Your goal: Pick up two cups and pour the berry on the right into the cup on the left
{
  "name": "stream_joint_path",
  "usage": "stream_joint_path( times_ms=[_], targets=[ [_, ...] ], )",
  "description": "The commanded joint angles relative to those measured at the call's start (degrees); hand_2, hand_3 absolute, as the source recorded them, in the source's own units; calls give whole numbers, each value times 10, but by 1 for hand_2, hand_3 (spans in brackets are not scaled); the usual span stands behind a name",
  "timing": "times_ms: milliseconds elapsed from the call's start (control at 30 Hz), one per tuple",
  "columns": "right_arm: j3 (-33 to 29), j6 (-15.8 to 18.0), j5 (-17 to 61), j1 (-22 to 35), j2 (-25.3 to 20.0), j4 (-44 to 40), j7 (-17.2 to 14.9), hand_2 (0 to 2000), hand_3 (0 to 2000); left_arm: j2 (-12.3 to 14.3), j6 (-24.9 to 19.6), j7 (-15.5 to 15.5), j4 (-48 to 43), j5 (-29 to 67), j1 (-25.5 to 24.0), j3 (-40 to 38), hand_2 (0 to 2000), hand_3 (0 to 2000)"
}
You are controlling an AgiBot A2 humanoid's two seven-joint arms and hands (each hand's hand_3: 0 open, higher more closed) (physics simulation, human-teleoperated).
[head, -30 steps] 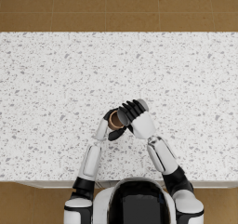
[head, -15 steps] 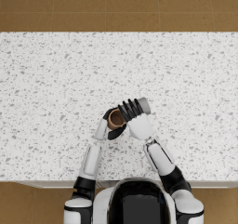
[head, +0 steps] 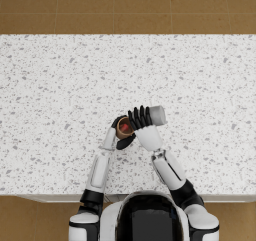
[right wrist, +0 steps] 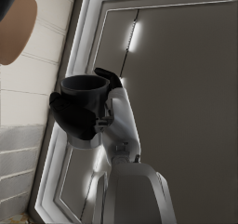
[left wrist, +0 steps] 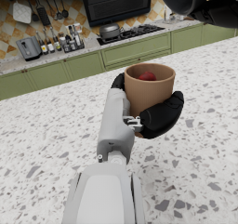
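My left hand [head: 121,133] grips the brown cup [left wrist: 148,89] upright above the tabletop [head: 60,85] — berry [left wrist: 147,76] inside. My right hand [head: 141,120] grips the grey cup [head: 156,115], tipped on its side, mouth toward the brown cup — just beside it.

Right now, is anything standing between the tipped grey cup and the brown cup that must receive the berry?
Nothing visible does. The grey cup is tipped beside the brown cup, and the berry already lies inside it.
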Motion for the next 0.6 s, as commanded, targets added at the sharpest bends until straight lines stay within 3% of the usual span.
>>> stream_joint_path(
  times_ms=[33, 600],
  targets=[
    [-9, -2, 19, 8, 0, 3, -2, 2000, 1280, 4, 0, 0, 0, 0, 11, -5, 2000, 1280],
    [-18, 7, 64, -10, 2, 0, -3, 2000, 1280, 3, -1, 0, -3, 0, -3, -11, 2000, 1280]
  ],
)
